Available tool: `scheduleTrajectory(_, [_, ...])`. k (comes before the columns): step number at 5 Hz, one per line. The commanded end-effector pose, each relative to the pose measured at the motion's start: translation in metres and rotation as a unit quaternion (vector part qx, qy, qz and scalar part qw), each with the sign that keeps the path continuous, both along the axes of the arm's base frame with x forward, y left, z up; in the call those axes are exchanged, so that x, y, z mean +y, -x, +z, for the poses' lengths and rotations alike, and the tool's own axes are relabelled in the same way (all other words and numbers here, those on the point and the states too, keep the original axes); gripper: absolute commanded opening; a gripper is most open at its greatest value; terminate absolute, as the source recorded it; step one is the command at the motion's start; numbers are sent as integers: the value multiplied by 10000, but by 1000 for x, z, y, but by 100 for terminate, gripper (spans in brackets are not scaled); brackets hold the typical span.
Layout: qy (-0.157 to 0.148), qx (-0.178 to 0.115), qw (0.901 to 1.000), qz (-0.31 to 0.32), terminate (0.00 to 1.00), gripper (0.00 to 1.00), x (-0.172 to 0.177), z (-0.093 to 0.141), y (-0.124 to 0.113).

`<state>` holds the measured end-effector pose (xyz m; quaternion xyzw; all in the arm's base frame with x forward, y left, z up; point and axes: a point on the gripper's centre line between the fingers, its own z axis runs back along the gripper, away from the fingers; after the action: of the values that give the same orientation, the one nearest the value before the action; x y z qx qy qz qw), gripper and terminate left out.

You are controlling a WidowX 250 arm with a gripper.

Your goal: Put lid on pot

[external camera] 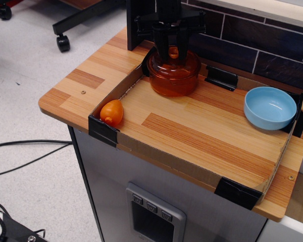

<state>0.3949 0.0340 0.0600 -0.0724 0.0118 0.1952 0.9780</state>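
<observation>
One lid [174, 59] | translucent orange, domed | seated on pot [172, 80]

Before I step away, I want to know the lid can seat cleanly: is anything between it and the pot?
Nothing visible is. The lid appears to sit already on the pot, with the claw straddling its knob. The orange egg-shaped object and blue bowl lie well off to either side.
</observation>
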Motion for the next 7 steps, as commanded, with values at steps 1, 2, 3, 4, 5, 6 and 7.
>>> scheduleTrajectory(1, [-157,-223,9992,-299,0,100,9,14,4])
scheduleTrajectory(2, [-93,-425,9989,-172,0,100,-3,31,-1])
scheduleTrajectory(3, [-85,-674,9973,-268,0,100,-15,53,-2])
scheduleTrajectory(4, [60,-723,9962,-472,0,100,-22,65,6])
scheduleTrajectory(5, [48,-672,9953,-693,0,100,-26,71,25])
scheduleTrajectory(6, [122,-373,9925,-1155,0,100,-27,67,48])
scheduleTrajectory(7, [122,-373,9925,-1155,0,100,-27,67,48])
